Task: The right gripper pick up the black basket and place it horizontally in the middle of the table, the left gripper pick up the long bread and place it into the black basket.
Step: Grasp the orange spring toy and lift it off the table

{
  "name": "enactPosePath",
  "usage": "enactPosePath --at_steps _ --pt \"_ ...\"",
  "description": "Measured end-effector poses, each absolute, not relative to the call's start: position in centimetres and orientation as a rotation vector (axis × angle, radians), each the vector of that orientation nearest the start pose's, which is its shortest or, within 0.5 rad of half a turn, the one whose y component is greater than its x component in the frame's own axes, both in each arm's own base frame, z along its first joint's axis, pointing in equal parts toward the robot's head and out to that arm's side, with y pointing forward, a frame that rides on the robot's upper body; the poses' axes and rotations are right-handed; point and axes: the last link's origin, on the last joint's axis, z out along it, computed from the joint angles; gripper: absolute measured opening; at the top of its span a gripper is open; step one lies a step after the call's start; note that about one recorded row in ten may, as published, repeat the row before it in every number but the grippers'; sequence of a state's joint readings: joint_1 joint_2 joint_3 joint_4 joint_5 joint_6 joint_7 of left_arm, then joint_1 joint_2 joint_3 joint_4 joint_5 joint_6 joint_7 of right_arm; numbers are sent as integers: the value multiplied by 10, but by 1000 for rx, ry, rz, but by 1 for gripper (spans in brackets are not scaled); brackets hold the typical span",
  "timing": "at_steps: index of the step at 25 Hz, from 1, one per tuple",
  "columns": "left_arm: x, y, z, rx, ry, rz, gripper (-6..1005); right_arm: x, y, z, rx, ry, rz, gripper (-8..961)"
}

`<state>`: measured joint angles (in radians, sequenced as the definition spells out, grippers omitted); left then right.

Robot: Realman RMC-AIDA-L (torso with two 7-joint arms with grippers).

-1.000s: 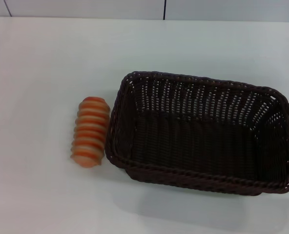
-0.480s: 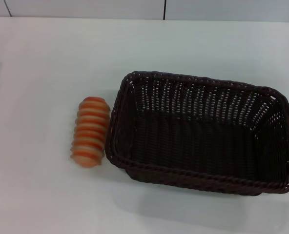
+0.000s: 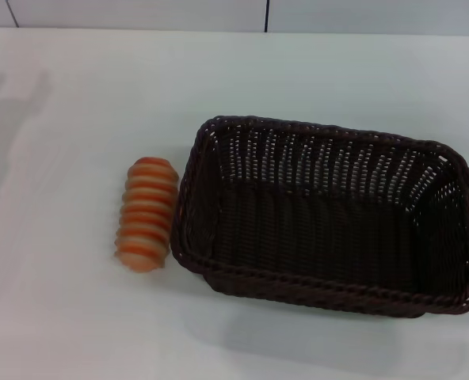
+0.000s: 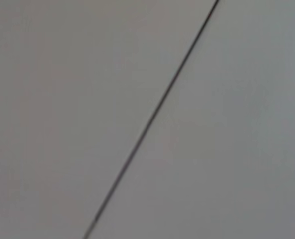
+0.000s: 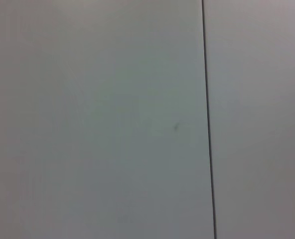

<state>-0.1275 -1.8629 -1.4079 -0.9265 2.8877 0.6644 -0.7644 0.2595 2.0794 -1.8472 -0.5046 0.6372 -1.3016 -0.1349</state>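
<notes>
The black basket lies lengthwise across the white table, right of centre, and it holds nothing. The long bread, striped orange-brown and cream, lies on the table just left of the basket's left end, close to it. Neither gripper shows in the head view. Both wrist views show only a pale flat surface with a dark seam line.
A grey shadow falls on the table's far left. The table's far edge meets a pale wall with a dark vertical seam at the back.
A shadow has spread across the far left of the table from the left edge. The basket and the bread have not moved.
</notes>
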Motion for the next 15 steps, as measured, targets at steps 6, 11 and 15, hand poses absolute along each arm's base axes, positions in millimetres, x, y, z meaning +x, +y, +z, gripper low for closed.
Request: enactPosePath --at_steps 6,11,15 --pt "-291 348 119 -1522 -1079 -931 870 306 331 55 -1220 275 736 426" --pt "-270 340 120 -1530 -1169 -783 870 312 335 61 -1189 290 715 426" --pt "-244 340 113 -1570 -1181 -614 869 318 338 70 -1142 336 743 426"
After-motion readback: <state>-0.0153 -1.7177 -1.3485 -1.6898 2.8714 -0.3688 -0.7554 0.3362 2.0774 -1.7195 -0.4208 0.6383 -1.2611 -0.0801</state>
